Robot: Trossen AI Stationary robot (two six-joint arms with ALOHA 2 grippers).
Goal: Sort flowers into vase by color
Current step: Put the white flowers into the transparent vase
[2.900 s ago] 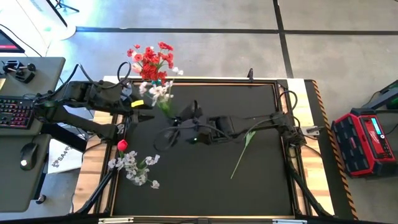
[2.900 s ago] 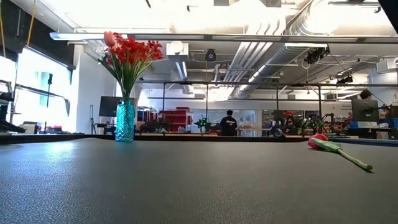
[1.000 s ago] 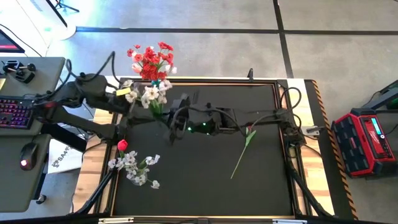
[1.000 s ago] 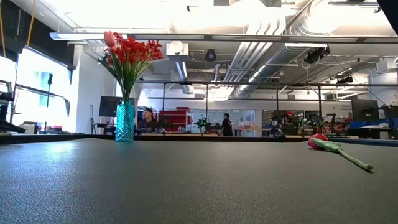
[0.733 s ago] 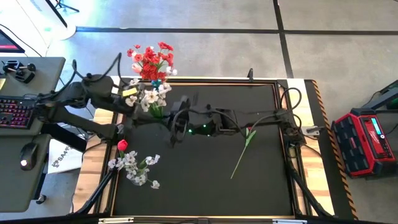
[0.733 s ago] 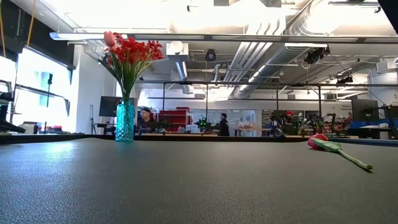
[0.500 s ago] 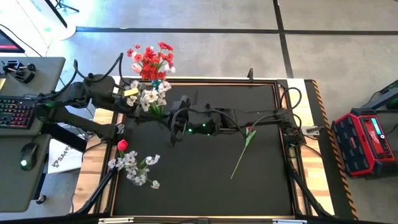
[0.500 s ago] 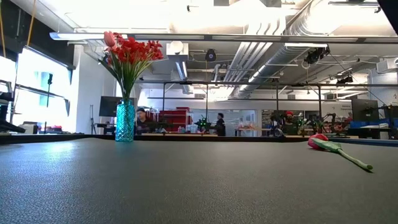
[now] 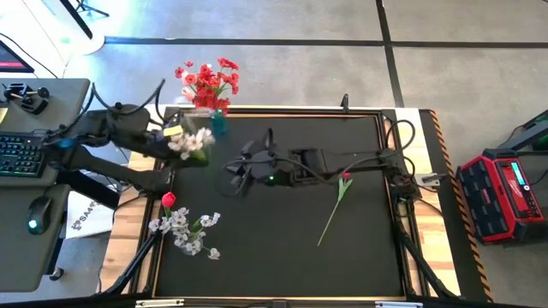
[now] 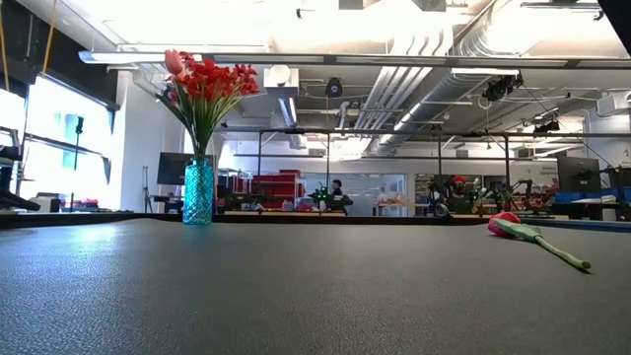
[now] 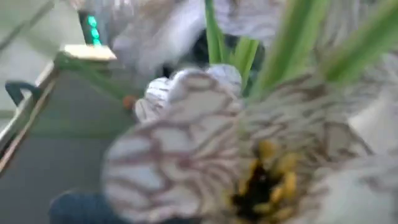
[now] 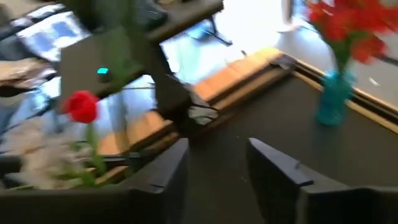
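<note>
A blue vase (image 9: 217,122) with red flowers (image 9: 206,79) stands at the table's far left; the low view shows the vase (image 10: 197,192) upright. My left gripper (image 9: 180,141) hovers by the table's left edge, shut on a spray of white flowers (image 9: 192,140), whose blossoms (image 11: 205,143) fill its wrist view. My right gripper (image 9: 236,174) stands open just right of the spray, with nothing between its fingers (image 12: 168,171). A red tulip (image 9: 339,198) lies flat on the mat. A red bud (image 9: 169,199) and more white blossoms (image 9: 185,229) sit at the left edge. My left gripper holds the white spray, but the blossoms cover the fingers in both views, so which part it has cannot be told. The spray is lifted clear of the table, and its green stems (image 11: 214,37) run away from the gripper toward the table's middle.
The black mat (image 9: 282,248) lies bare in the middle and near part. A desk with keyboard (image 9: 19,154) and mouse (image 9: 34,224) stands left of the table. A red box (image 9: 503,195) sits on the floor at the right. Cables run along the right arm.
My left gripper has taken hold of the white spray and drawn it toward the table's left edge. My right gripper has opened, let the spray go and tipped downward. The spray's blossoms now hang left of the vase instead of in front of it.
</note>
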